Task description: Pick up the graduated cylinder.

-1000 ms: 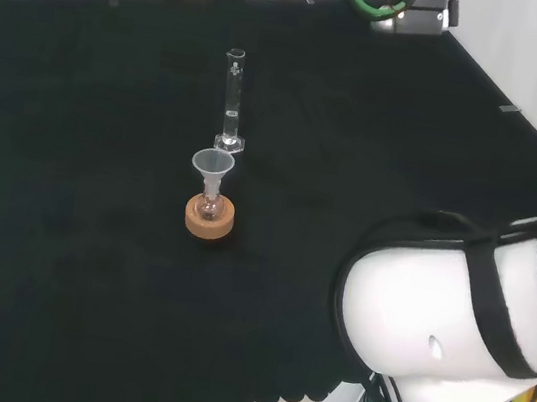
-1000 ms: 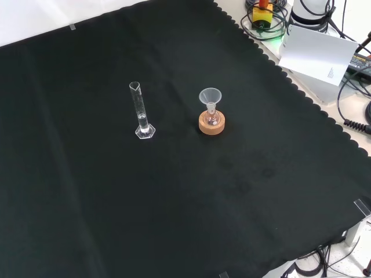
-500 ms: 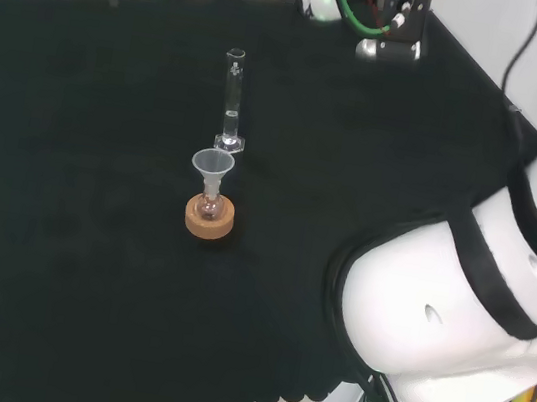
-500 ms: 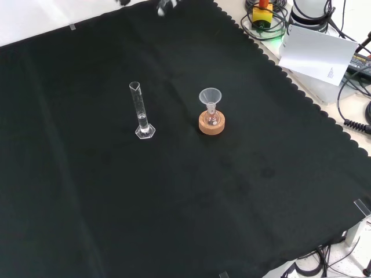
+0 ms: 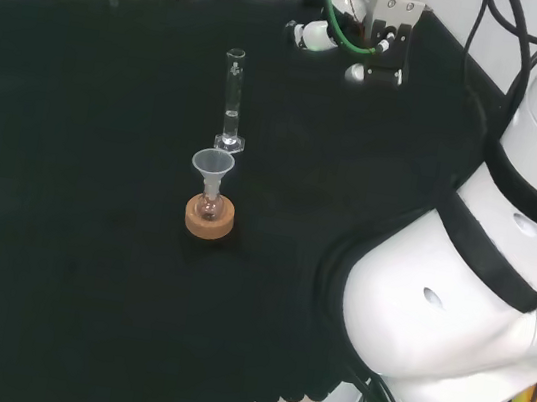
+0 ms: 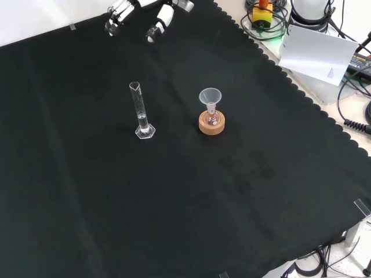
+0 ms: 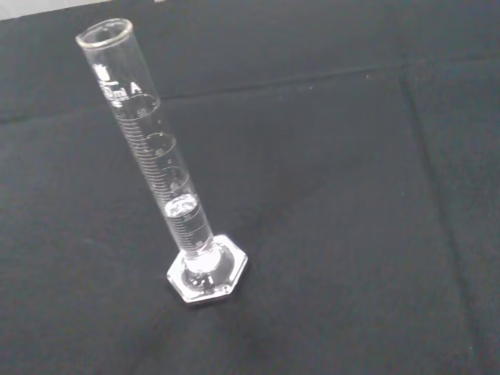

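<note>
Robot hand [image 6: 139,11]: seen at the top edge of the front view, over the far part of the tabletop [image 6: 174,197]. Fingers [image 6: 159,26] point downward toward the cloth, spread apart and fairly straight, holding nothing. In the head view the robot hand [image 5: 360,28] is at the upper middle, to the right of and beyond the glassware, well apart from it.

Graduated cylinder [image 6: 141,113]: stands upright on its hexagonal foot on the black cloth, below the robot hand in the front view, untouched. The wrist view shows the graduated cylinder [image 7: 160,172] close up, with printed markings along the tube and a small amount of clear liquid low in the tube. In the head view the graduated cylinder [image 5: 232,100] stands just behind the funnel.

Funnel [image 6: 210,97]: clear, seated in the neck of a small round flask [image 6: 211,117], which rests in a cork ring [image 6: 211,124]. In the front view this group stands to the right of the cylinder, near it but not touching.

Arm links [image 5: 457,290]: large white shapes at the right of the head view.
</note>
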You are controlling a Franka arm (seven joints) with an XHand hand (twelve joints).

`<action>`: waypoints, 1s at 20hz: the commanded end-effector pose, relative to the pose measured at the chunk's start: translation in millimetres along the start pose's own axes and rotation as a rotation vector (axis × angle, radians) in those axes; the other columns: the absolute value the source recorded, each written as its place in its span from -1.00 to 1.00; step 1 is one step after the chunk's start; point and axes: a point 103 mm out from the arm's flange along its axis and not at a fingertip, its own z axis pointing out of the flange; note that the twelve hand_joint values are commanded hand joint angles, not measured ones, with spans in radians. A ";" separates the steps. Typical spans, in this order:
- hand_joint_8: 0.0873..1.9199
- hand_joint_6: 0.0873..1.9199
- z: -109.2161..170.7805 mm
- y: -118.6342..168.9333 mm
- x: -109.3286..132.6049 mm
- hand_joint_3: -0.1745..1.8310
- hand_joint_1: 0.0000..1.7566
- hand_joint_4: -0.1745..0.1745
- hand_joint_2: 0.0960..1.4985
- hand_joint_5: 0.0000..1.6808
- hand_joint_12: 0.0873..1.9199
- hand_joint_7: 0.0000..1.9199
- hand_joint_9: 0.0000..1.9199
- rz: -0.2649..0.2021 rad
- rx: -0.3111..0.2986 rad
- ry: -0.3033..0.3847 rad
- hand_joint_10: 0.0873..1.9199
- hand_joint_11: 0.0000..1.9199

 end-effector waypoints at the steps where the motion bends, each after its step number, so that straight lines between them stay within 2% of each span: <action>1: -0.48 -1.00 34.0 41.4 -5.3 -0.58 -0.42 -0.20 0.32 -0.59 0.38 -0.87 -0.62 -0.070 -0.041 0.133 -0.41 -0.79; 9: -0.46 -1.00 61.4 46.8 -3.2 -0.54 -0.35 -0.18 0.24 -0.62 0.37 -0.86 -0.57 -0.071 -0.017 0.189 -0.42 -0.73; 13: -0.45 -1.00 75.5 48.9 -3.8 -0.55 -0.21 -0.17 0.17 -0.61 0.37 -0.83 -0.55 -0.096 -0.001 0.296 -0.43 -0.72; 17: -0.46 -1.00 90.4 49.5 -5.0 -0.39 -0.12 -0.16 0.00 -0.62 0.37 -0.82 -0.54 -0.133 0.000 0.381 -0.45 -0.72; 20: -0.44 -1.00 100.6 49.7 -4.1 -0.35 -0.08 -0.18 -0.06 -0.61 0.37 -0.80 -0.52 -0.154 -0.009 0.422 -0.44 -0.72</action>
